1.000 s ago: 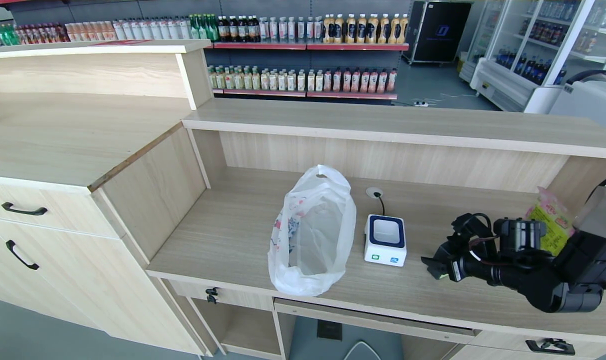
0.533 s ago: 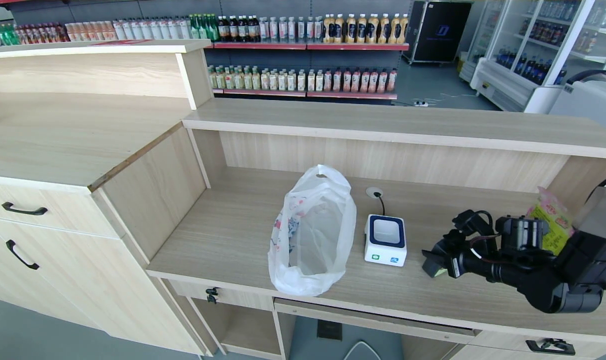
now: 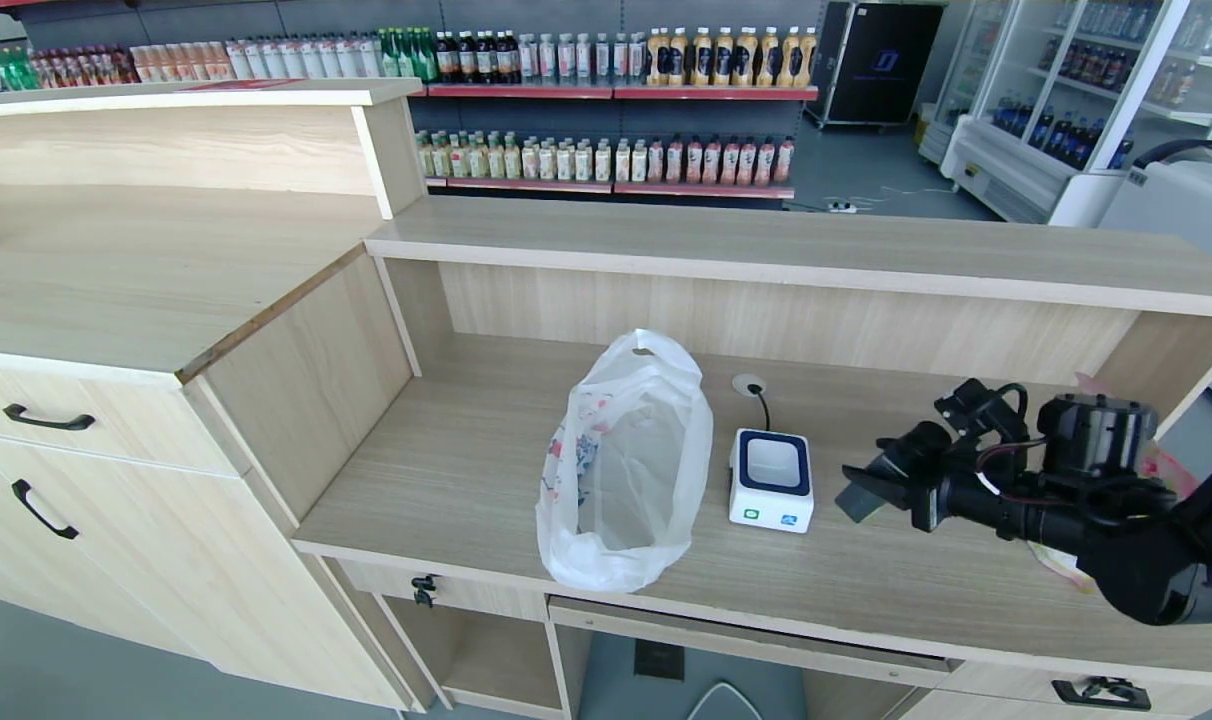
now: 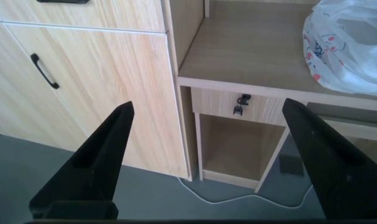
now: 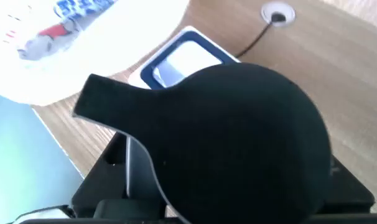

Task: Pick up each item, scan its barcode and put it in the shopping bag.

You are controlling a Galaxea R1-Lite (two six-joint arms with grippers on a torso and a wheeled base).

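A white plastic shopping bag (image 3: 621,465) lies on the lower counter with its handle towards the back ledge. To its right stands the white barcode scanner (image 3: 771,480) with a blue-rimmed window. My right gripper (image 3: 866,488) hovers just right of the scanner, a little above the counter. In the right wrist view a black rounded shape (image 5: 238,137) hides much of the scene, with the scanner (image 5: 182,59) and the bag (image 5: 64,43) beyond it. A snack packet (image 3: 1164,468) lies mostly hidden behind the right arm. My left gripper (image 4: 204,168) hangs open and empty in front of the counter, higher than its top.
The lower counter (image 3: 466,470) is boxed in by a raised back ledge (image 3: 786,250) and wooden side walls. The scanner's cable runs to a grommet (image 3: 748,384). Cabinet drawers (image 3: 46,420) stand at the left. Drink shelves and fridges stand far behind.
My right arm has lifted and swung towards the back right, so its gripper sits a little higher. The arm now covers most of the snack packet. Bag and scanner have not moved.
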